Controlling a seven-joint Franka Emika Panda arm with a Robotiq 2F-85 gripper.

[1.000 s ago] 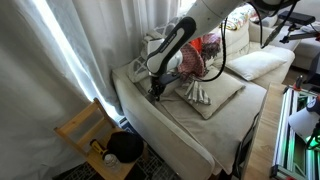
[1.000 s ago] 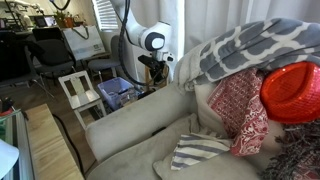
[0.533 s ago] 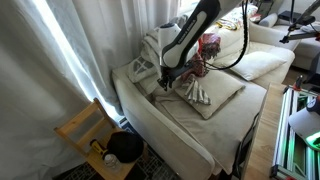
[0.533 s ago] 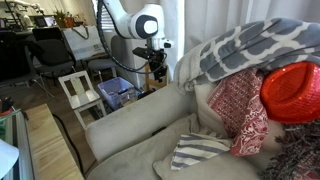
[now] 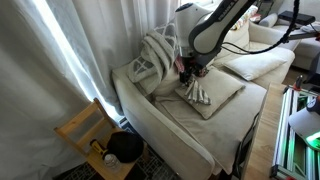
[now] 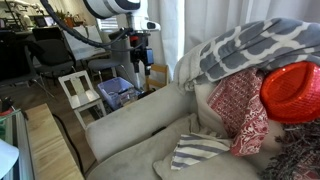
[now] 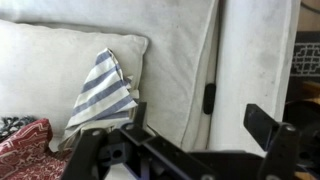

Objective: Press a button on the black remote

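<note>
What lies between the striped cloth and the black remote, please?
Nothing but pale sofa fabric: in the wrist view the stretch from the striped cloth to the black remote is bare.

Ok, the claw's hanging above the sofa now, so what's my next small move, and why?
Probably ease the claw down toward the small slim black remote, lining one fingertip up over it. In the wrist view the remote lies well apart from the claw, along a seam of the cream fabric sofa, with nothing touching it. The claw looks open and empty, so no button can be reached from here.
</note>
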